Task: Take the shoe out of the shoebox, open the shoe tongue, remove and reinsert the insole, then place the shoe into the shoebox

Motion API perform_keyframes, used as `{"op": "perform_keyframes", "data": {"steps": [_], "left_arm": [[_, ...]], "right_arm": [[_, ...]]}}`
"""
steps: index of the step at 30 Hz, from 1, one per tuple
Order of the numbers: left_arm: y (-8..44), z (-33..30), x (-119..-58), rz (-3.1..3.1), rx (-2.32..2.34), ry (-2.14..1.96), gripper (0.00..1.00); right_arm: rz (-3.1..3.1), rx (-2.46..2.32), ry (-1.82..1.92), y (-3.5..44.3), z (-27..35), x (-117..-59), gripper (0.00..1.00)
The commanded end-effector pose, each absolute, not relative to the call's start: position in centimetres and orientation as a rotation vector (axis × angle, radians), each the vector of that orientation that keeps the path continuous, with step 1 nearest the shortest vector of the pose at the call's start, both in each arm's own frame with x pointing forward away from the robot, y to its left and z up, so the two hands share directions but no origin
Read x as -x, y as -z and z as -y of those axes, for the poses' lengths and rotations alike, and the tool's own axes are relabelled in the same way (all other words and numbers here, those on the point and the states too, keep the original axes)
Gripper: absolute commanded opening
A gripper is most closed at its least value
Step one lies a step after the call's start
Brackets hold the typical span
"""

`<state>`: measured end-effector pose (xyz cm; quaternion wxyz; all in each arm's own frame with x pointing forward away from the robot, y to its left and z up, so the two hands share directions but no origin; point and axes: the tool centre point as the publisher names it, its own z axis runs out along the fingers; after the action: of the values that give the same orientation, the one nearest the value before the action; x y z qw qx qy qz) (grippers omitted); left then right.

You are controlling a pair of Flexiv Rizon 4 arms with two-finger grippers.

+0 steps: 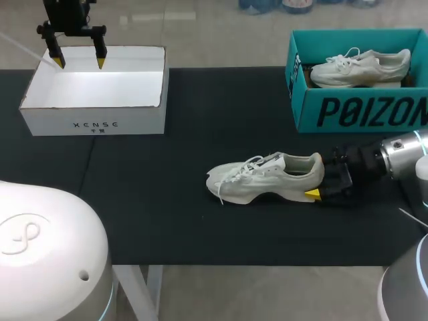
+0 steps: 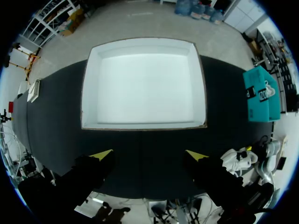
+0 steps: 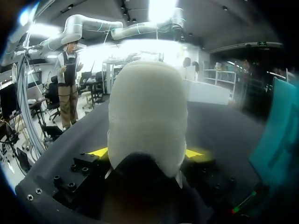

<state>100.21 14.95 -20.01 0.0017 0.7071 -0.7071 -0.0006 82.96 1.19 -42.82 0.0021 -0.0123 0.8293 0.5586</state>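
Observation:
A white sneaker (image 1: 264, 177) stands on its sole on the black table mat, toe toward the left. My right gripper (image 1: 317, 176) comes in from the right and is shut on its heel, one yellow tip in front of the heel and the other behind it. In the right wrist view the heel (image 3: 147, 121) fills the gap between the fingers of the right gripper (image 3: 145, 152). An empty white shoebox (image 1: 93, 124) stands at the back left. My left gripper (image 1: 79, 62) hangs open above its far edge, holding nothing; the left wrist view has the left gripper (image 2: 149, 155) over the box (image 2: 145, 84).
A teal shoebox (image 1: 361, 110) at the back right holds a second white sneaker (image 1: 361, 67). The black mat (image 1: 167, 221) runs between the boxes and to the front edge.

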Motion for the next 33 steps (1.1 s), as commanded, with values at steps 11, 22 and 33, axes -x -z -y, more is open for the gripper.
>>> {"op": "perform_keyframes", "data": {"steps": [11,22,33], "left_arm": [[19.6,-8.0,-97.7,2.307,-2.117,-0.039,1.0],[21.1,4.8,-91.6,2.286,-2.092,-0.04,1.0],[22.7,12.7,-85.1,2.222,-2.064,-0.052,1.0]], "right_arm": [[-2.603,0.037,-1.748,43.0,-1.4,-82.9,0.0],[-2.603,0.037,-1.748,43.0,-1.4,-82.9,0.0],[-2.603,0.037,-1.748,43.0,-1.4,-82.9,0.0]]}}
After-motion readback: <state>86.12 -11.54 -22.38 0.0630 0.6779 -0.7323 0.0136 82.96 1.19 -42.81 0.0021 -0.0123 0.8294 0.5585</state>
